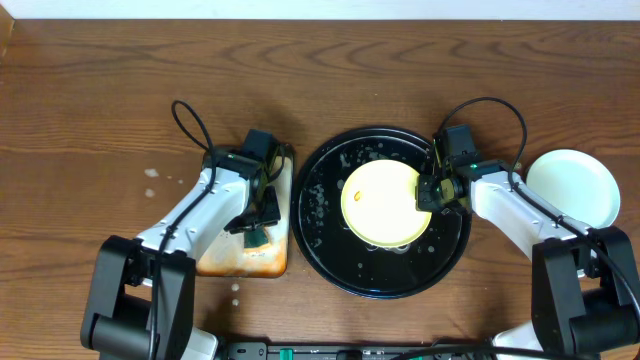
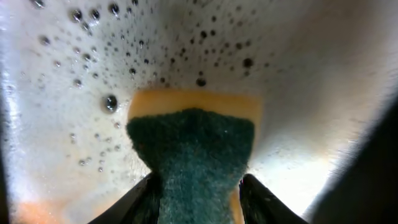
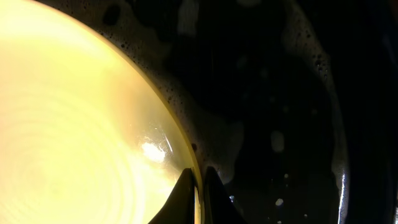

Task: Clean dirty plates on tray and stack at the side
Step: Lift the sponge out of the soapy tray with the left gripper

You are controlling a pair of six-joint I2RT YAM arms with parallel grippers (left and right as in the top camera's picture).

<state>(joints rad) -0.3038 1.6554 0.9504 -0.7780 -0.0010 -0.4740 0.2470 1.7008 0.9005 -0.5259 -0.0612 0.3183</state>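
Note:
A pale yellow plate (image 1: 380,200) lies on the glossy black tray (image 1: 320,230), with a small orange smear left of its middle. My right gripper (image 1: 428,195) is shut on the plate's right rim; in the right wrist view the fingertips (image 3: 186,193) pinch the rim of the yellow plate (image 3: 74,124) over the wet, sudsy tray (image 3: 280,93). A pale mint plate (image 1: 572,187) rests on the table at the right. My left gripper (image 1: 258,232) is shut on a green-and-yellow sponge (image 2: 193,149), pressed down on the small stained tray (image 2: 56,93).
The rectangular orange-stained tray (image 1: 235,258) sits just left of the black tray, almost touching it. Foam and water drops cover both trays. A few white specks lie on the wooden table (image 1: 150,175) at the left.

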